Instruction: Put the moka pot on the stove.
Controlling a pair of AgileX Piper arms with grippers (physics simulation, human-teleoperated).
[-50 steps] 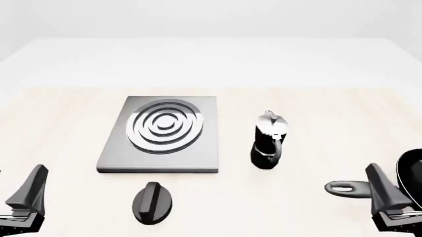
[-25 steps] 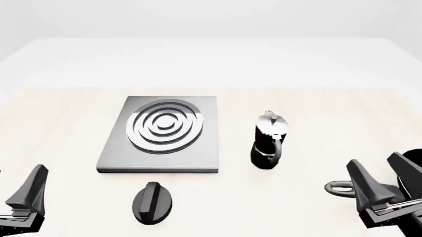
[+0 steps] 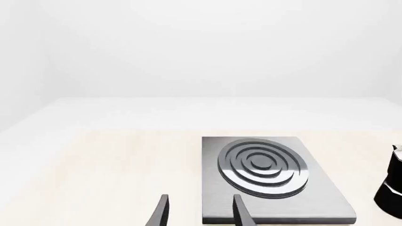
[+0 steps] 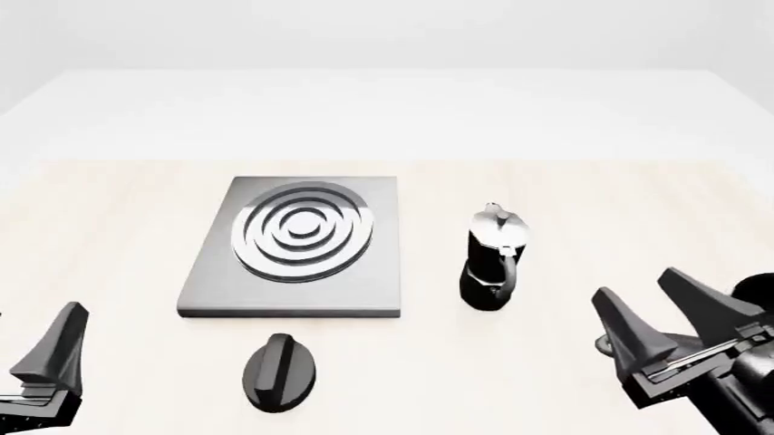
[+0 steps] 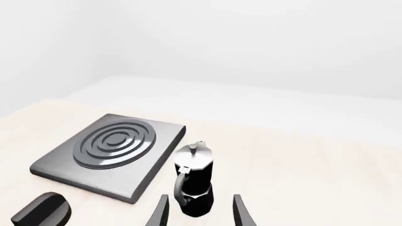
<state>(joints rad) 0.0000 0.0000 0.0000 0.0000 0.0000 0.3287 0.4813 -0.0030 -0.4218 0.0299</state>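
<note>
Reaching in from the lower right of the front view, the right gripper [image 4: 662,306] has its two black wedge-shaped fingers spread apart with nothing between them. It hovers near the table's front edge, to the right of the moka pot [image 4: 492,261] and apart from it. In the right wrist view the same finger tips [image 5: 162,211] frame the pot's base.

This small upright coffee pot has a glossy black waisted body, a black faceted upper half with a silver pouring spout, a silver lid topped by a small knob, and a black curved side handle that faces the arms. It stands upright on the pale wooden tabletop [image 4: 581,199], just right of the stove [image 4: 296,246] and not touching it.

That stove is a flat square grey metal slab bearing shiny silver and black concentric rings, far wider than the pot. A black oval knob [image 4: 278,372] lies in front of it.

Behind the right gripper, part of a black frying pan handle [image 4: 608,344] shows.

At the lower left, the left gripper [image 3: 199,212] also holds nothing, its fingers parted, near the stove's front corner.
</note>
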